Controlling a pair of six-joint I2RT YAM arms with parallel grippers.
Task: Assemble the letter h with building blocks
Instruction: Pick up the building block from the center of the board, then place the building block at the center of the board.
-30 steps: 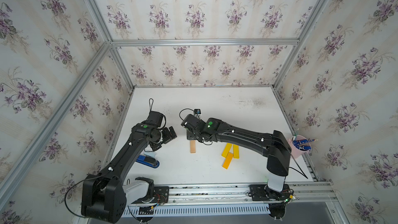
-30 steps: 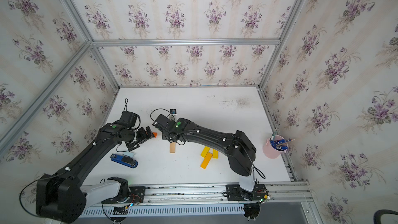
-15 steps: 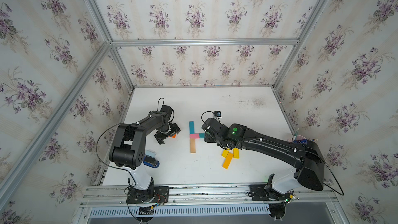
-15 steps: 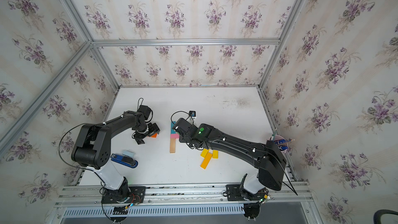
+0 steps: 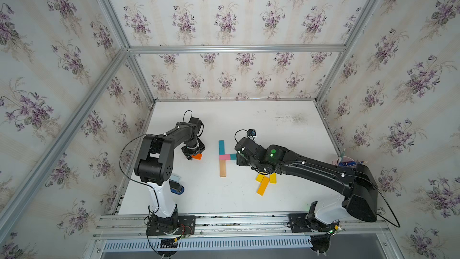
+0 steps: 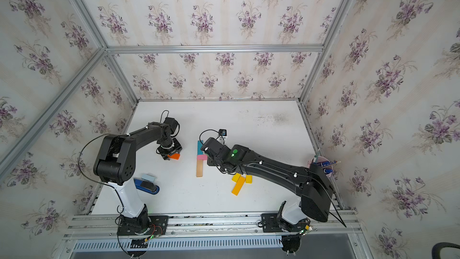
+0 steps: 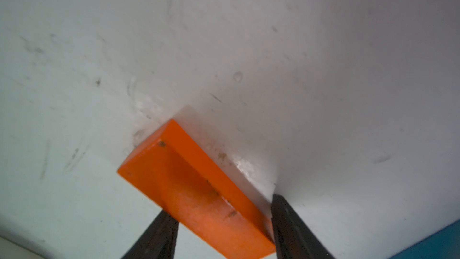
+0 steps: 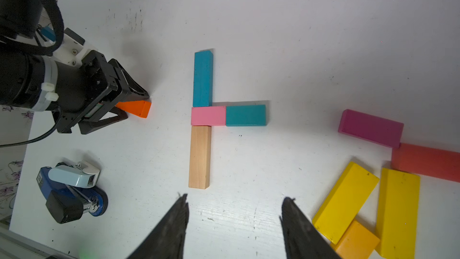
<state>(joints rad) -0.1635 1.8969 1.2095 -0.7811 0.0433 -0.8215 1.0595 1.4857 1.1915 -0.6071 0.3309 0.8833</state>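
Observation:
Mid-table in both top views, a long teal bar [image 5: 221, 147], a pink block [image 5: 224, 157], a short teal block [image 8: 246, 115] and a tan bar [image 8: 199, 156] lie joined. My left gripper [image 7: 222, 210] is closing around an orange block [image 7: 194, 188] on the table, left of them. My right gripper [image 8: 235, 200] is open and holds nothing, hovering by the tan bar's near end. Loose yellow blocks [image 8: 346, 200], a magenta block [image 8: 371, 128] and a red block [image 8: 425, 161] lie to the right; the right arm hides the last two in the top views.
A blue stapler [image 6: 146, 185] lies near the left arm's base. A pink cup of pens [image 6: 323, 164] stands at the table's right edge. Papered walls with metal rails close in the table on three sides.
The left jaws are closing in from wide open around the orange block. The right arm has drawn back off the teal, pink and tan bars, which now show uncovered.

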